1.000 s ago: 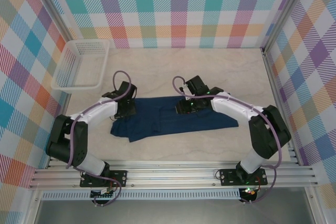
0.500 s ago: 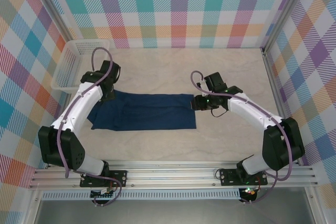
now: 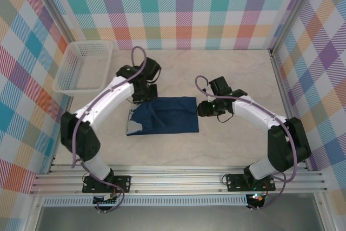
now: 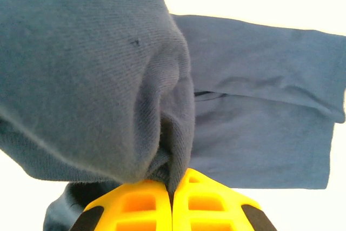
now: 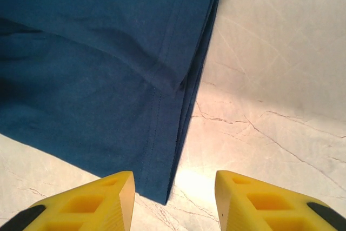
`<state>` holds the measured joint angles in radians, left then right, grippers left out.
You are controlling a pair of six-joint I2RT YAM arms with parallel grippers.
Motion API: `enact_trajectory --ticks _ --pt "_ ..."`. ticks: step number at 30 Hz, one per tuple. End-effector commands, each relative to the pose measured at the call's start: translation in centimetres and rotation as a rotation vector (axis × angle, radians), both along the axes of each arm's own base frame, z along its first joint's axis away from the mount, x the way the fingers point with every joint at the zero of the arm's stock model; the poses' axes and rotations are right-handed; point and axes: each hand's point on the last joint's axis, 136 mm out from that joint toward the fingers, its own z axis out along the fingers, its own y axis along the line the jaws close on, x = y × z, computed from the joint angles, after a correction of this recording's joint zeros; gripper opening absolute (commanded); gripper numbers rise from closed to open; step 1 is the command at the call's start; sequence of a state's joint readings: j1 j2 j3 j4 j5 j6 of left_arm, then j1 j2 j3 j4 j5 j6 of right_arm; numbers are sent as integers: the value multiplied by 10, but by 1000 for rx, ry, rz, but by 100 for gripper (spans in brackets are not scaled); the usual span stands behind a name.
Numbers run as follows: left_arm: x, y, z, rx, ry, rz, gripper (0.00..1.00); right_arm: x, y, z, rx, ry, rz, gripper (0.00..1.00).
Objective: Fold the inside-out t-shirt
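The inside-out t-shirt lies mid-table as a dark navy rectangle, its left end lifted and doubled over. My left gripper hovers over the shirt's far left corner. In the left wrist view that gripper is shut on a bunched fold of the t-shirt, which hangs in front of the camera. My right gripper stands just off the shirt's right edge. In the right wrist view it is open and empty above the table, with the t-shirt's hemmed corner near its left finger.
A white mesh basket sits at the far left corner of the table. Plaid walls close in the back and both sides, and an aluminium rail runs along the near edge.
My left gripper has swung left, then right and back, carrying the shirt's left end over the middle, so the cloth is shorter. The right gripper left the shirt and holds beside its right edge.
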<state>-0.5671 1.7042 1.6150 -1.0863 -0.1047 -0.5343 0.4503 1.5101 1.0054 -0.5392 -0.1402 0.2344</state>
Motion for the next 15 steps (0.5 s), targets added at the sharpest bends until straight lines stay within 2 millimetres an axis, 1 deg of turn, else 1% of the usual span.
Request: enact_trajectory --ticks 1,4,6,8,15 --pt "2 -40 6 -69 16 -45 0 -5 8 -21 67 99 -18 43" --pt "6 -57 5 -80 28 -83 0 -3 22 -32 135 150 -10 42" --pt "8 -64 5 -85 30 -98 0 -2 29 -38 169 175 -12 41" --pt "8 -69 5 -96 37 -105 0 -1 33 -43 186 192 -15 41" --pt "6 -86 -1 -126 64 -141 0 1 36 -62 183 236 -30 39"
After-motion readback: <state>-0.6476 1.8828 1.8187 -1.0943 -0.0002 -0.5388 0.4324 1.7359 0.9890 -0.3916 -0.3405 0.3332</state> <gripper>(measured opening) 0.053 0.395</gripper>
